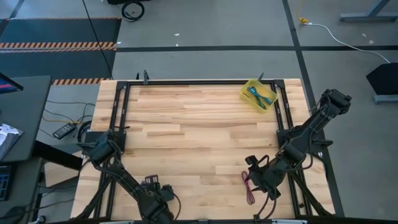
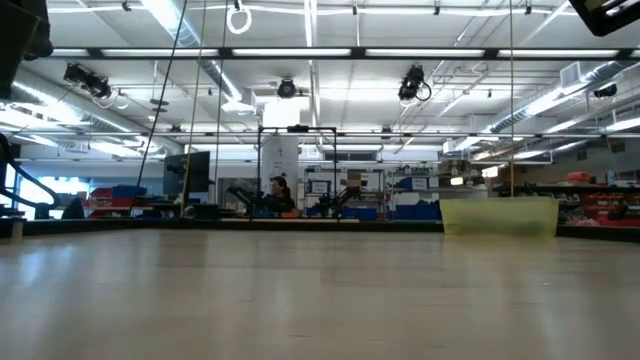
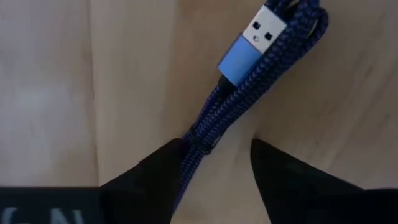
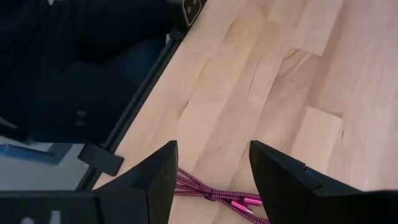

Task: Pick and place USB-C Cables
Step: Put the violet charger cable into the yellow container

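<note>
1. The table [image 1: 186, 124] is made of light wood, with a black frame around its edge.
2. A small yellow bin [image 1: 259, 93] sits near the far right corner of the table. In the low view it shows as a pale yellow box [image 2: 499, 216] on the right.
3. Two cables lie inside the bin, a green cable [image 1: 263, 98] and a teal cable [image 1: 255, 93]. They lie close together.
4. The left gripper [image 1: 155, 190] is down at the near edge of the table, on the left side.
5. In the left wrist view, its two dark fingers [image 3: 155, 171] are spread apart, one on each side of the dark blue cable [image 3: 249, 87]. The cable lies flat on the wood. One finger touches the cable or is just beside it. The other finger is a little way off. The claw is not pinching the cable.
6. The dark blue cable is folded into a short bundle, and a shiny blue plug [image 3: 252, 43] shows at one end.
7. The right gripper [image 1: 256, 173] is above the near right part of the table. Its two fingers [image 4: 152, 174] are spread wide and hold nothing.
8. The maroon cable [image 1: 248, 186] lies on the wood just beside the right gripper. In the right wrist view it looks pink [image 4: 211, 194] and lies between the two fingers, low on the table.
9. A person [image 2: 279, 190] shows far back in the room
</note>
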### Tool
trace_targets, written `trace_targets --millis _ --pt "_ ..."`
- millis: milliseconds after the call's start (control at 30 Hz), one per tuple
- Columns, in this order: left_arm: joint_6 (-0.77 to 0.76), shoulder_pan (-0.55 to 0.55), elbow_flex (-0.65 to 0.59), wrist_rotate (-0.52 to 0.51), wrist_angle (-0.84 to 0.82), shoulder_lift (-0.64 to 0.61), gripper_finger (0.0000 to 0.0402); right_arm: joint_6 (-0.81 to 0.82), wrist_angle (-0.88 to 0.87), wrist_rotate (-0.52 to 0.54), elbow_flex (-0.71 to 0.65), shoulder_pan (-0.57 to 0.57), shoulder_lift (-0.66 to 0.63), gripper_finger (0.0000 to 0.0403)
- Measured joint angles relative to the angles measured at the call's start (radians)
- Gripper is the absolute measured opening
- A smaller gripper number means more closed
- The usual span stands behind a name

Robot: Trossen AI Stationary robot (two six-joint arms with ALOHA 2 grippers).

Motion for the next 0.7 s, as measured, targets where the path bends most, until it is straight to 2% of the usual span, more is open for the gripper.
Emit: trace_targets --millis 167,367,533,700 --pt "0.089 0.029 -0.025 0.017 0.067 -0.003 0.0140 0.003 0.002 0.019 0.000 0.000 0.000 0.0205" --pt "0.165 0.063 -0.028 0.017 0.073 -0.009 0.0027 0.003 0.007 0.074 0.000 0.000 0.000 0.0205" --pt "0.132 0.107 -0.036 -0.071 -0.014 -0.033 0.0027 0.003 0.005 0.146 0.000 0.000 0.000 0.0205" --pt "0.132 0.142 -0.020 -0.316 -0.004 -0.116 0.0027 -0.010 0.002 0.303 0.000 0.000 0.007 0.0205"
